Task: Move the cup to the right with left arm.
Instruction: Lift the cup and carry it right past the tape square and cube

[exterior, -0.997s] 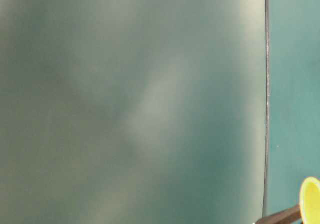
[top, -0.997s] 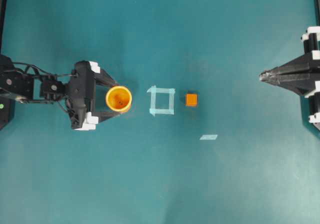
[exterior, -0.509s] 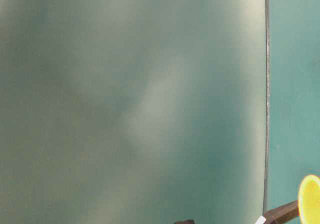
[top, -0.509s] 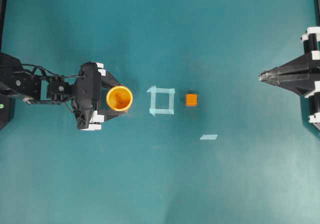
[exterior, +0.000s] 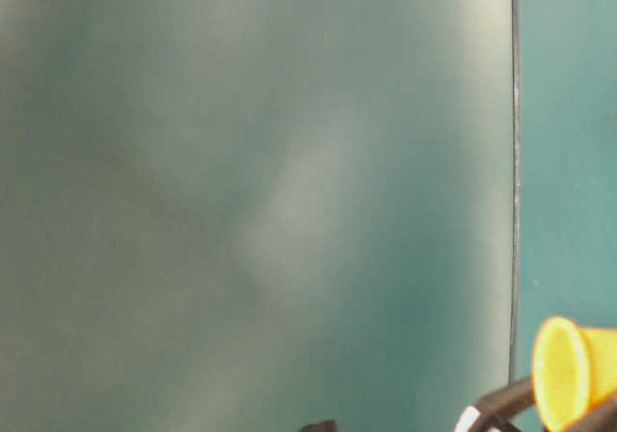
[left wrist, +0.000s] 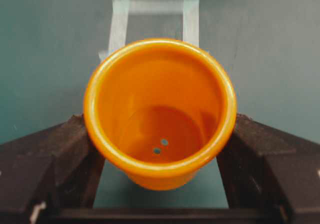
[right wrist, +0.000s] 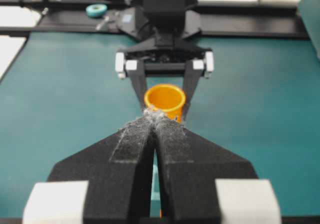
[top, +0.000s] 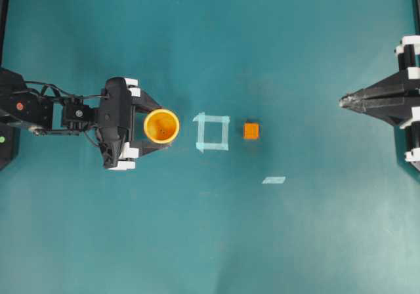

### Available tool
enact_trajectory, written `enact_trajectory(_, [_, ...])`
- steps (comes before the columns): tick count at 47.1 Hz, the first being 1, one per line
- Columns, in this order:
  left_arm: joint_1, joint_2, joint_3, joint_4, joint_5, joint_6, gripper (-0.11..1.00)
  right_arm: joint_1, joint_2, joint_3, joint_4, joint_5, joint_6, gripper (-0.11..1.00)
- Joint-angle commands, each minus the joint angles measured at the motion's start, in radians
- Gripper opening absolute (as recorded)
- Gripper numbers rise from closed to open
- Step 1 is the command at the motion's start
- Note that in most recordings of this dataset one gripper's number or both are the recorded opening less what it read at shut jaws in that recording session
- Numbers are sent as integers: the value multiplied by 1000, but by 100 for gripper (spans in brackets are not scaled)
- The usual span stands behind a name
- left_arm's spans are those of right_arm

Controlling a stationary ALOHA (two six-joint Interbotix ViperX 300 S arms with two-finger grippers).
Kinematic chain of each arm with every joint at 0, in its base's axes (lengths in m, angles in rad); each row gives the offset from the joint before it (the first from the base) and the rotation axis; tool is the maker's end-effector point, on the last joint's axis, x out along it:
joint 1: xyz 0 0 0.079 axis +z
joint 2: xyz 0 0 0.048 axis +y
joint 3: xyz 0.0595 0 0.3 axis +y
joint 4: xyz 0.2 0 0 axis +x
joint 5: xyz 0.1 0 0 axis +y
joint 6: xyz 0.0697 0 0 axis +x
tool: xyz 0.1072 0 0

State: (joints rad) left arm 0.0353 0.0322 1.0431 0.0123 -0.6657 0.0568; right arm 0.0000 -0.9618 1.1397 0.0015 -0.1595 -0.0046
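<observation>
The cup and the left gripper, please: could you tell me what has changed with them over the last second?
The left gripper narrowed its fingers from wide open until they closed on the cup, and the cup has shifted slightly to the right, toward the tape square. In the table-level view the cup now sits higher in frame. The orange cube, the tape strip and the shut right gripper stayed put.

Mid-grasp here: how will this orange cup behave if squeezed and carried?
The cup looks like thin, empty plastic, so probably light and slightly flexible. Its walls taper downward, so it may slide up between the left gripper's fingers. Glossy surface: likely slippery.
</observation>
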Motion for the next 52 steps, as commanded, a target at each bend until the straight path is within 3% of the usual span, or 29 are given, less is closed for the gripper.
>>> enact_trajectory(1, [2, -44, -26, 0, 12, 5, 64, 0, 2, -35, 2, -3, 2, 0])
enact_trajectory(26, [-11, -54, -141, 2, 101, 3, 64, 0, 2, -49, 2, -8, 8, 0])
enact_trajectory(52, [-11, 147, -486, 6, 255, 21, 64, 0, 0, -52, 2, -11, 6, 0])
